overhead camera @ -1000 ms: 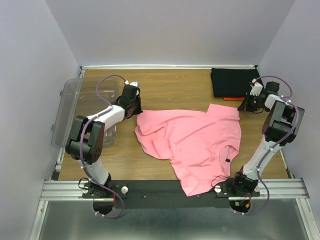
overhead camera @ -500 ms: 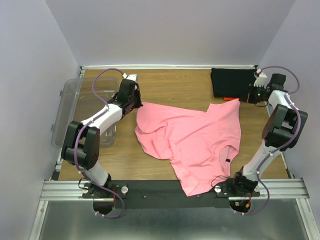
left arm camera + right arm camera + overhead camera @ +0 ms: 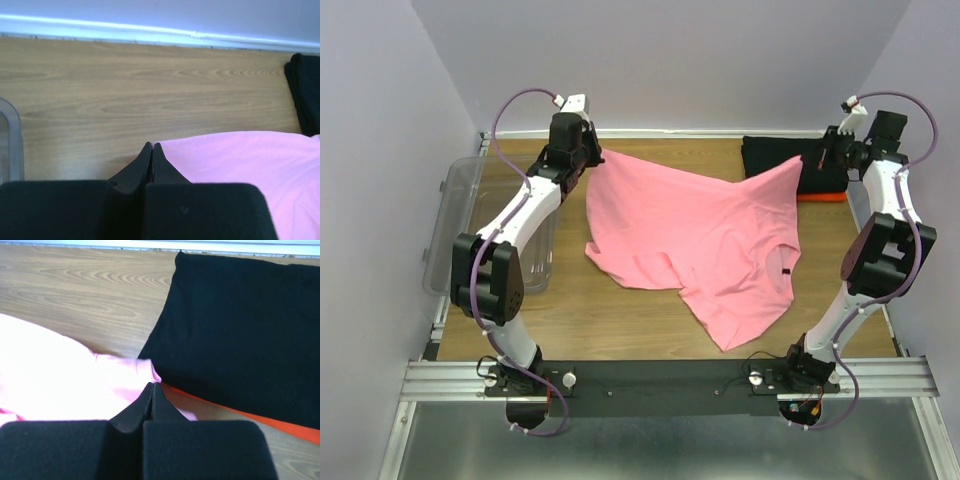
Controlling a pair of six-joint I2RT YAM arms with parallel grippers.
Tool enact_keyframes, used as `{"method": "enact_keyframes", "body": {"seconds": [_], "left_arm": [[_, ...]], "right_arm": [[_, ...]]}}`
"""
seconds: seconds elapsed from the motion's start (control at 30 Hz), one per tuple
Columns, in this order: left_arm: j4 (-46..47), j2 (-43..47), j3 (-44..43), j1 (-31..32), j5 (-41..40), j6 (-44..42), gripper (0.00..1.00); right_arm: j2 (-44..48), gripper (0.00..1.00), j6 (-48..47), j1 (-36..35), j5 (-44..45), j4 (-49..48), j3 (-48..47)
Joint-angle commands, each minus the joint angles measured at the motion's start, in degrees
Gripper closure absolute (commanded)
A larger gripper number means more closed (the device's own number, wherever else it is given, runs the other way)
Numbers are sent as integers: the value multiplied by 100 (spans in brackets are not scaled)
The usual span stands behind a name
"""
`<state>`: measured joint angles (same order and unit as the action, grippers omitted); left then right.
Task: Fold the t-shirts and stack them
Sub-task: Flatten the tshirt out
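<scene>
the wooden table (image 3: 620,320) takes up most of my overhead view. the pink t-shirt (image 3: 700,240) is the big thing on it, spread across the middle, its far edge strung between the two arms while the near part lies on the wood, one corner trailing toward the near edge. the clear plastic tub (image 3: 460,220) sits along the left side, well apart from the shirt.

in the far right corner the black t-shirt (image 3: 770,158) is folded flat, lying on the orange-red t-shirt (image 3: 820,197), of which only a thin strip pokes out at the near edge.

the left gripper (image 3: 593,158) is clamped on the pink shirt's far left corner. from its wrist cam the jaws are pressed together with pink cloth right beside the tips. the right gripper (image 3: 823,158) is pinched onto the far right corner, just over the black shirt's near edge, and its wrist cam shows pink fabric bunched at the closed tips.
</scene>
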<state>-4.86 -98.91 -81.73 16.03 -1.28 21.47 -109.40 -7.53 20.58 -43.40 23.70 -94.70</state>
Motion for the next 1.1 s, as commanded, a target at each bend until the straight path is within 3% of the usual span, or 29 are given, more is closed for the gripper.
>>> {"method": "enact_keyframes", "body": {"seconds": [0.0, 0.17, 0.4, 0.6, 0.83, 0.93, 1.07], "left_arm": [[152, -198, -404, -91, -118, -152, 100], [643, 196, -213, -100, -22, -179, 100], [1549, 1872, 851, -100, 286, -267, 100], [2058, 3331, 1221, -100, 655, -126, 100], [2683, 4844, 959, -65, 1147, 173, 100], [2649, 5196, 739, -56, 1113, 260, 100], [2376, 5356, 589, -56, 1007, 235, 100]], "right_arm": [[209, 99, 243, -54, -73, -182, -268], [542, 99, 314, -98, -143, -226, -339], [1640, 99, 454, -107, -564, -226, -181], [2563, 99, 700, -107, -723, -182, -760], [3460, 100, 1253, -107, -548, -138, -2455], [3435, 99, 1517, -107, -258, 159, -3640], [3364, 100, 1614, -107, 243, 275, -4390]]}}
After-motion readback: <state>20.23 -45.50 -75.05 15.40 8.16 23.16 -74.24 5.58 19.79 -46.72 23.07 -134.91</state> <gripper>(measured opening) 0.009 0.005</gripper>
